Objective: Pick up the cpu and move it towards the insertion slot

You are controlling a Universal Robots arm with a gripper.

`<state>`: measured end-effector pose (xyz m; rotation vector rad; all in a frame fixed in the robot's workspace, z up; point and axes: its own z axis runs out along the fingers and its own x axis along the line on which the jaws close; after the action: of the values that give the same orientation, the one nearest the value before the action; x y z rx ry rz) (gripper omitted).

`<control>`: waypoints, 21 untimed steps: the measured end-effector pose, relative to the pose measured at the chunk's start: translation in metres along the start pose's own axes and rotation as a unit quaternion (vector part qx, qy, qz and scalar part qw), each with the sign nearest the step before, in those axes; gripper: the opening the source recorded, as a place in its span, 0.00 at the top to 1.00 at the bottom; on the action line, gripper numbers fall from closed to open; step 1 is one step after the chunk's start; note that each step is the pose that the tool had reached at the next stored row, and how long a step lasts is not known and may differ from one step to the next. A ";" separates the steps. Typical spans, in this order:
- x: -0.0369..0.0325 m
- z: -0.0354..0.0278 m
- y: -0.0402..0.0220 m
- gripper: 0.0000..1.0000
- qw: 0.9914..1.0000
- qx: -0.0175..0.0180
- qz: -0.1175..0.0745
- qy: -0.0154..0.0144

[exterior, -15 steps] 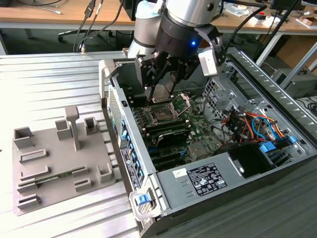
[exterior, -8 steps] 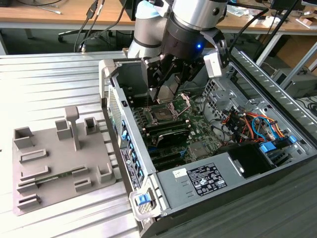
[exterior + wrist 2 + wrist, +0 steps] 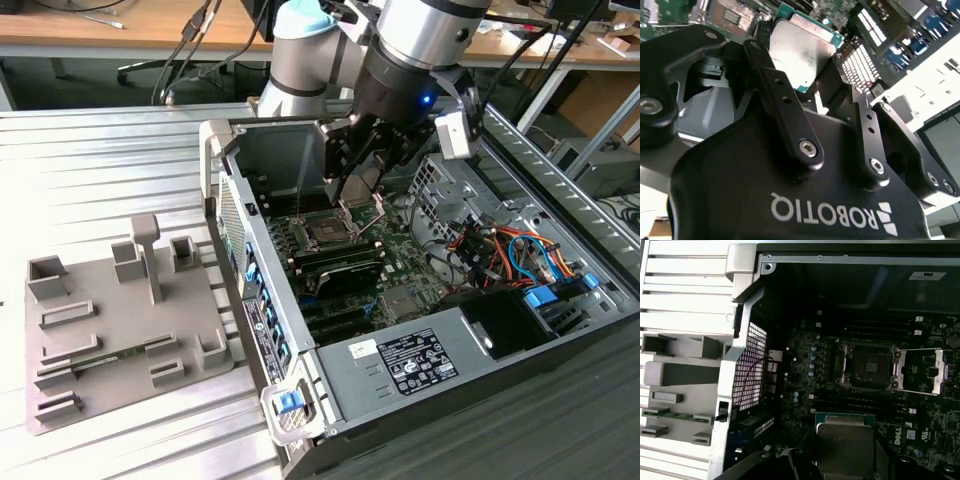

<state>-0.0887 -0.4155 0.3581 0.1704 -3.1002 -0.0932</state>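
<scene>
Overhead, a silver robot arm reaches into an open computer case [image 3: 330,385] that lies on its side on a ribbed metal table [image 3: 100,170]. Its black gripper [image 3: 358,172] hangs just above the green circuit board, and its fingers [image 3: 782,107] pinch the cpu [image 3: 801,49] by two opposite edges. In the second wrist view, the chip's pale silvery top faces the camera, tilted between the dark fingers, with the board beyond it. In the first wrist view, the cpu [image 3: 844,446] sits in the foreground, held in the air clear of the board. The insertion slot [image 3: 866,366] lies near it and apart from it, a dark square socket in a silvery frame, its hinged load plate [image 3: 922,371] swung open to one side. In the exterior view, the insertion slot [image 3: 326,229] sits close below the gripper. Outside the case, toward the exterior view's left, a grey fixture plate [image 3: 125,330] with raised blocks rests on the table.
</scene>
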 end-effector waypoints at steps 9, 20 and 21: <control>-0.0313 0.0093 0.0034 0.45 1.000 -0.001 0.007 0.000; -0.0548 0.0222 0.0065 0.45 0.999 -0.006 0.032 -0.001; -0.0572 0.0224 0.0076 0.45 0.999 -0.006 0.032 -0.001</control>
<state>-0.0336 -0.4003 0.3343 0.0702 -3.1036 -0.1111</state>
